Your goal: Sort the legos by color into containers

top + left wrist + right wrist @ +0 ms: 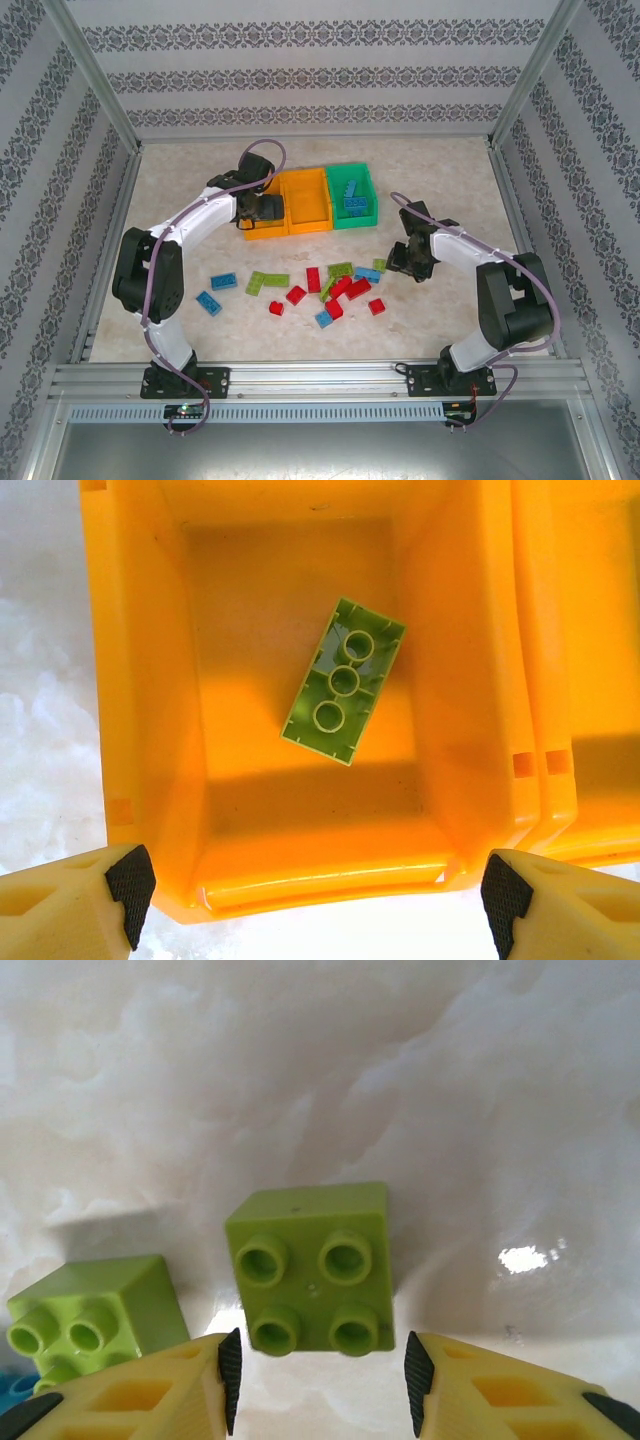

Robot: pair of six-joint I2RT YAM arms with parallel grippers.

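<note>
Right fingers (228, 1380), lower edge of frame: spread open, with a lime 2x2 brick (310, 1270) just ahead of the gap on the counter (450, 1080). Left fingers (128, 880): open above the leftmost orange bin (150, 680), which contains one lime brick (343, 680). Bricks: judged light, rigid, slick; grip opposite flat walls. Counter glossy, marbled white; patterned walls (320, 60) enclose it.

The top external camera overlooks the whole table (440, 200) from above and behind the arms; the wrist cameras face down, close over an orange bin (150, 680) and a lime brick (310, 1260), both within the overhead view.
</note>
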